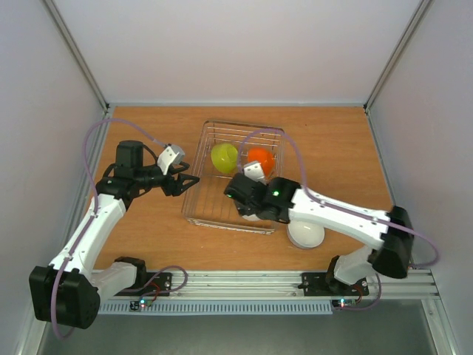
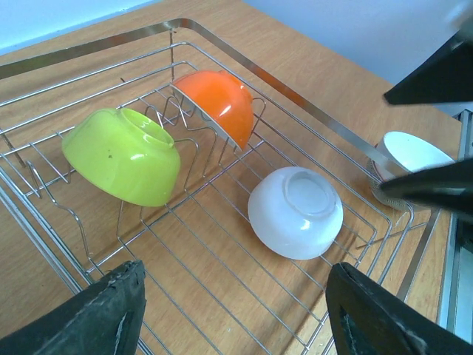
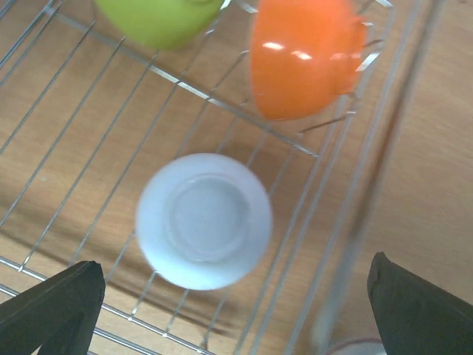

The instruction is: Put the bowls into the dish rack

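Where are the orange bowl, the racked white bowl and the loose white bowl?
orange bowl [image 2: 222, 103], left wrist view, on its outer wall.
racked white bowl [image 2: 307, 194], left wrist view, on its upturned base.
loose white bowl [image 1: 306, 235], top external view, on its middle.

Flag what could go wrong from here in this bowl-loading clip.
1. The last white bowl sits on the table outside the dish rack, partly under the right arm; a swing of that arm might knock it away.
2. The right end effector hangs open over the upturned white bowl inside the rack; descending off-centre, it may snag the rack.
3. The orange bowl stands tilted on edge, so a bump could tip it.
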Tool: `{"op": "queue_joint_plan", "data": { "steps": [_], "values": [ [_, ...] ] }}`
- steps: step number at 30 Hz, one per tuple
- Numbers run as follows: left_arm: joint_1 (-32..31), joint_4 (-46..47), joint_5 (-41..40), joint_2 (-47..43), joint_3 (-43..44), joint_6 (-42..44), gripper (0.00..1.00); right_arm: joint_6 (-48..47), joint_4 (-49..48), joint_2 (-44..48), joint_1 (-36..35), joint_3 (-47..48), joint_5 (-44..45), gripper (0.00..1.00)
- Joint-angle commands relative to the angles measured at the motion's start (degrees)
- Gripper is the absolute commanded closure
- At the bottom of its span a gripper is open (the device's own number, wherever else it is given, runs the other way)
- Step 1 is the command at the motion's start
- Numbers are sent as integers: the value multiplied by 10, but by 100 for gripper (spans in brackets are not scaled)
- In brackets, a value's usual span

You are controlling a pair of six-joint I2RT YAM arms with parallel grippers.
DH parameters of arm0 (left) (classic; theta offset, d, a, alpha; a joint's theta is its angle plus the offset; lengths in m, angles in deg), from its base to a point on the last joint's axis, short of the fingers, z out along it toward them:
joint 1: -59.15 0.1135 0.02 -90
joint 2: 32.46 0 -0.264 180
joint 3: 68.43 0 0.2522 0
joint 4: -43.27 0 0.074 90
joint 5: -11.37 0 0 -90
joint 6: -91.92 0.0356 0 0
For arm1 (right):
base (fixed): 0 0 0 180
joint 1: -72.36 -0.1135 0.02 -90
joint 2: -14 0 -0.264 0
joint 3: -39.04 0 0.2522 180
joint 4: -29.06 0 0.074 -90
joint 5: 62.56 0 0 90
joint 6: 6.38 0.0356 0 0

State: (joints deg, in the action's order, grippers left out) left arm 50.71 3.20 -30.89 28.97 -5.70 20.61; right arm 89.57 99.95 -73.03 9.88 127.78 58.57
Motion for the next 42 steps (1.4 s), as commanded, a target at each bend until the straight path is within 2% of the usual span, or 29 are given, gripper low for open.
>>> {"op": "queue_joint_plan", "data": {
  "steps": [1, 3, 4, 9, 14, 19, 29, 37, 39, 42],
  "values": [
    [0, 15, 14, -3, 2, 6, 33, 92, 30, 101, -3, -49, 69, 1],
    [0, 14, 17, -3, 2, 6, 33, 130, 57, 159, -3, -80, 76, 1],
    [0, 15, 17, -2, 2, 7, 33, 142, 63, 186, -3, -97, 69, 5],
    [0, 15, 20, 3, 2, 9, 33, 210, 107, 286, -3, -176, 37, 40],
    [0, 14, 18, 4, 3, 9, 33, 219, 100, 305, -8, -227, -12, 57],
    [0, 14, 16, 5, 3, 9, 33, 222, 84, 293, -10, -257, -28, 63],
    [0, 13, 18, 9, 3, 11, 33, 209, 9, 270, -11, -304, -81, 68],
    [0, 12, 17, 6, 4, 10, 33, 214, -11, 245, -12, -325, -89, 76],
    [0, 12, 18, 7, 4, 10, 33, 217, -7, 243, -12, -328, -85, 80],
    [0, 12, 17, 6, 5, 10, 33, 222, 2, 244, -12, -326, -80, 95]
  ]
}}
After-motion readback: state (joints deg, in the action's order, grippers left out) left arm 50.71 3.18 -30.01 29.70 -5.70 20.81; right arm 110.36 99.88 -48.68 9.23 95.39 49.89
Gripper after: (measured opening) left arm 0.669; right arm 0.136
